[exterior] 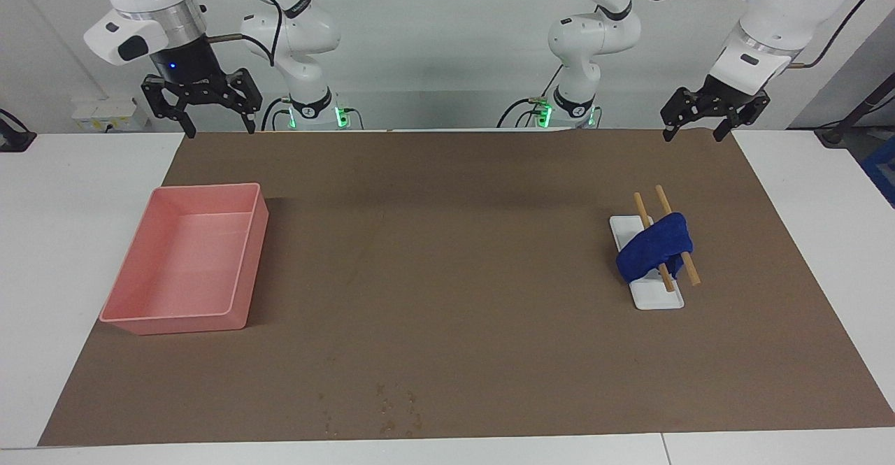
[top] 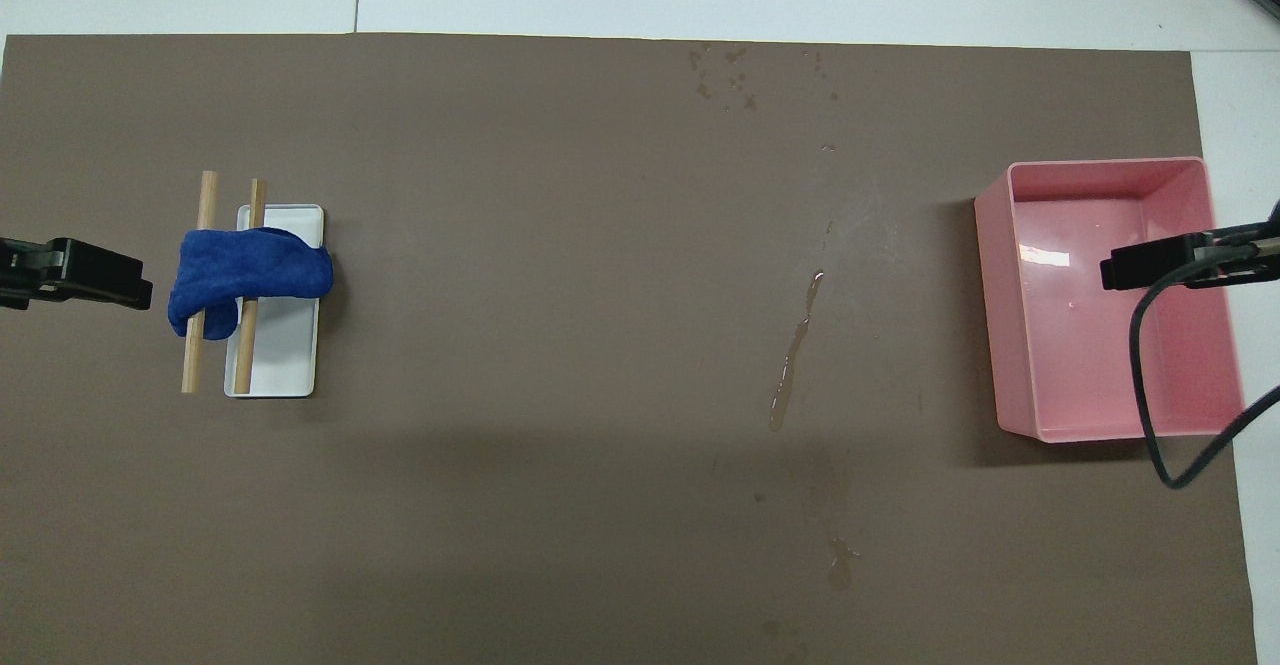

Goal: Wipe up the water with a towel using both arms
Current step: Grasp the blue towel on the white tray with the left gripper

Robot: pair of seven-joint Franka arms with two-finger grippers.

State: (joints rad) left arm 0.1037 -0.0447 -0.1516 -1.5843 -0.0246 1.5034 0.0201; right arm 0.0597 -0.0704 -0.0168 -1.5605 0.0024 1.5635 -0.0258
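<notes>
The deep-blue towel [exterior: 655, 246] [top: 250, 280] hangs over two wooden sticks [exterior: 663, 208], one on a small white dish [exterior: 657, 296] and one beside it, toward the left arm's end of the brown mat. Water shows as a thin streak [top: 797, 350] mid-mat, as drops [top: 725, 73] [exterior: 395, 409] by the mat's edge farthest from the robots, and as a small patch [top: 840, 560] nearer to them. My left gripper [exterior: 691, 136] hangs open and empty over the left arm's end of the mat, apart from the towel. My right gripper [exterior: 220, 132] hangs open and empty over the pink tray.
A pink tray [exterior: 175, 325] [top: 990, 295] stands on the mat at the right arm's end, nothing in it but a wet sheen. A black cable [top: 1150, 415] hangs over it in the overhead view. White tabletop [exterior: 70, 241] surrounds the brown mat [exterior: 447, 276].
</notes>
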